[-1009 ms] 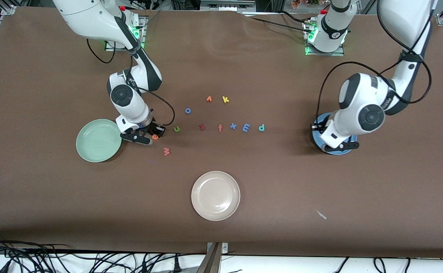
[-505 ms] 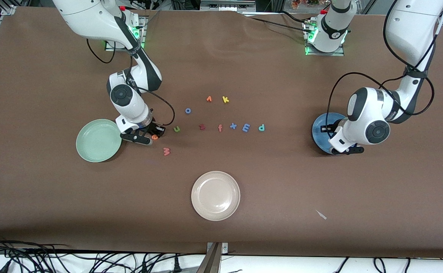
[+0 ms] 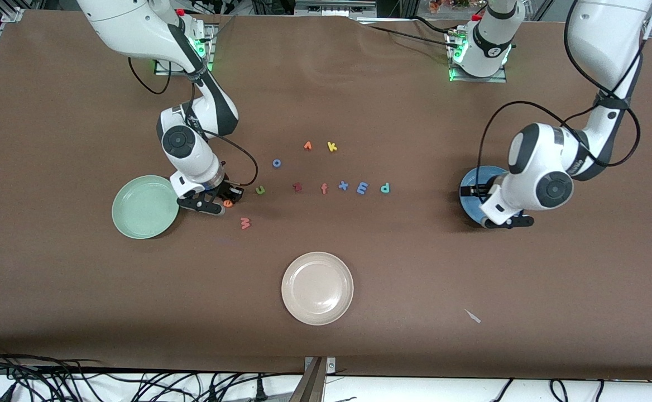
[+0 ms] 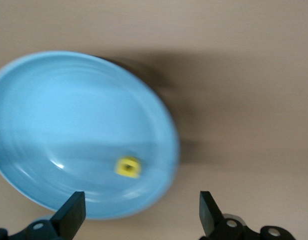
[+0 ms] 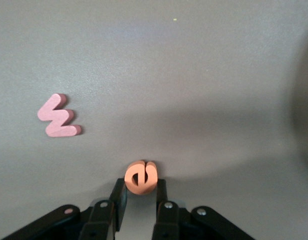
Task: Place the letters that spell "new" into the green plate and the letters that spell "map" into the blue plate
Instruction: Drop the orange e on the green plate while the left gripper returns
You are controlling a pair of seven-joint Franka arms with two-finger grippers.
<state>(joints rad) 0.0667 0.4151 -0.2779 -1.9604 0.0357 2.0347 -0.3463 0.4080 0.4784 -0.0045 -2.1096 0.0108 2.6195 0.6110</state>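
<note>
Freshly sprung wide over the round blue plate (image 4: 53,125) holding its yellow foam "a" (image 4: 127,167), left gripper (image 4: 138,212) moves while right gripper (image 5: 138,197) pinches orange foam "e" (image 5: 140,177), liable to slip.

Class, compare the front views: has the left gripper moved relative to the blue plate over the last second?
Yes. The left gripper has shifted toward the left arm's end of the table, uncovering more of the blue plate, where the yellow "a" lies.
</note>
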